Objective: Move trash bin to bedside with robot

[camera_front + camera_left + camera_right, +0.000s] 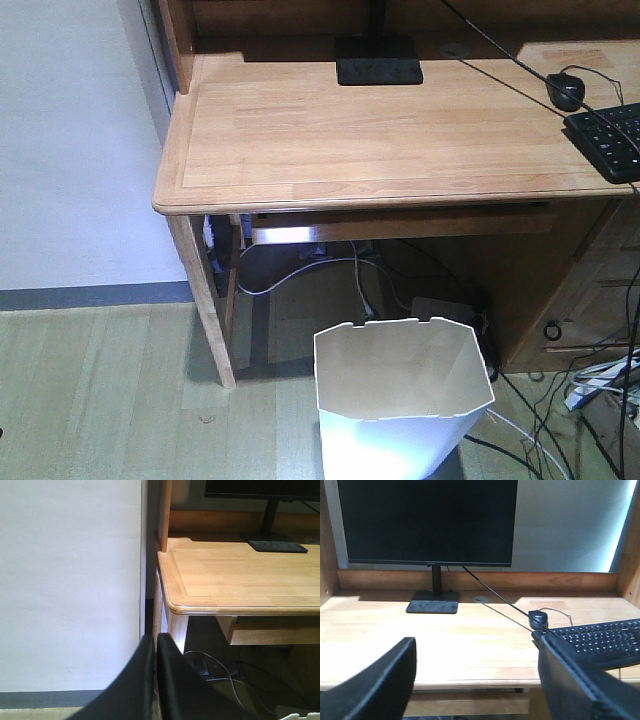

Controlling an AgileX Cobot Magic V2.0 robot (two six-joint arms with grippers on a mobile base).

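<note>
The white trash bin (400, 395) stands on the floor in front of the wooden desk (380, 130), its angular rim open and nothing inside; a sliver of its rim (300, 715) shows in the left wrist view. No bed is in view. My left gripper (156, 642) is shut with nothing between its black fingers, held in the air facing the desk's left corner and the white wall. My right gripper (477, 652) is open wide and empty, looking across the desk top at the monitor. Neither gripper touches the bin, and neither shows in the front view.
A black monitor (427, 522) on its stand (378, 70), a mouse (565, 92) and a keyboard (610, 135) sit on the desk. Cables (300, 275) trail under it, more at the right (600, 380). The desk leg (205, 300) stands left of the bin. White wall (70, 140) at left.
</note>
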